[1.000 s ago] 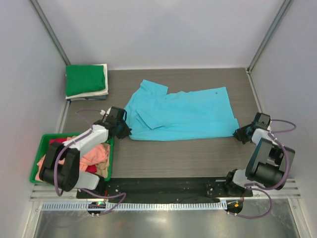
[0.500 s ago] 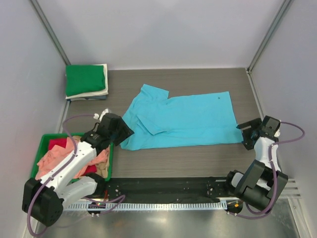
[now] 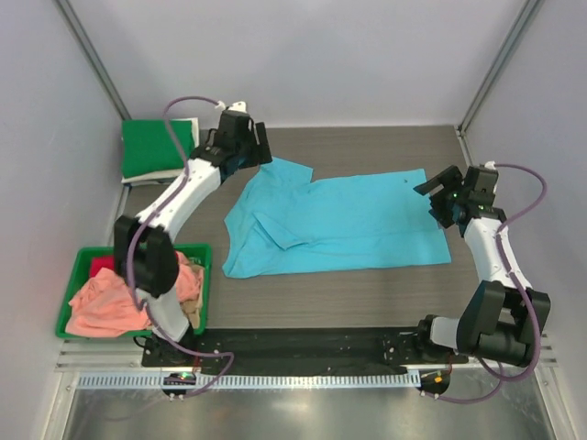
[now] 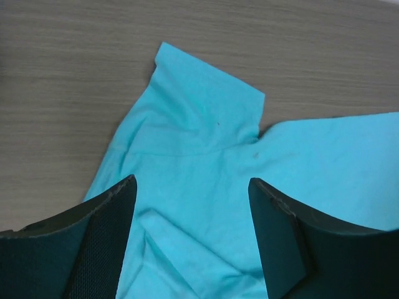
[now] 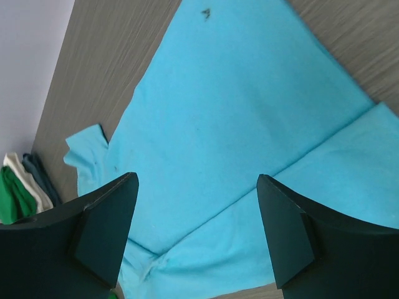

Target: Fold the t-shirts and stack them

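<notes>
Blue shirt (image 3: 348, 220): flat mid-table (image 3: 348, 293), long axis 9 to 3 o'clock. One sleeve points to 11 o'clock; the other is folded onto the body.
Left gripper (image 4: 191, 187): jaws spread wide, nothing held. Above the sleeve at the shirt's 11 o'clock corner.
Right gripper (image 5: 197, 180): jaws spread wide, empty. Above the shirt's 3 o'clock edge.
Folded stack (image 3: 158, 151): green piece on top, table's 10 o'clock corner, apart from the blue shirt.
Bin (image 3: 83, 255): 8 o'clock side. Pink shirt (image 3: 105, 302) heaped inside.
</notes>
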Controlling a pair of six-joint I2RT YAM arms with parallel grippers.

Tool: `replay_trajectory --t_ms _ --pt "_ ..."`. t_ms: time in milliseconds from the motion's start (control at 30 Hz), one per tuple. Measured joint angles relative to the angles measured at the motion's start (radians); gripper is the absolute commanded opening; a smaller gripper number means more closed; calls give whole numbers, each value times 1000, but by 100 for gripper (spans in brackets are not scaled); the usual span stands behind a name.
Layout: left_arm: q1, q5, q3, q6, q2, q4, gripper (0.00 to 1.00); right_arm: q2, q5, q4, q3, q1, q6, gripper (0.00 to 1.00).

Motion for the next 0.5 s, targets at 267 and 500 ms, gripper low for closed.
replay_trajectory --t_ms 267,500 --pt "131 157 586 111 609 -84 69 36 23 -5 23 122 -35 82" --pt "155 236 827 83 881 -116 60 52 42 -14 36 221 -71 82"
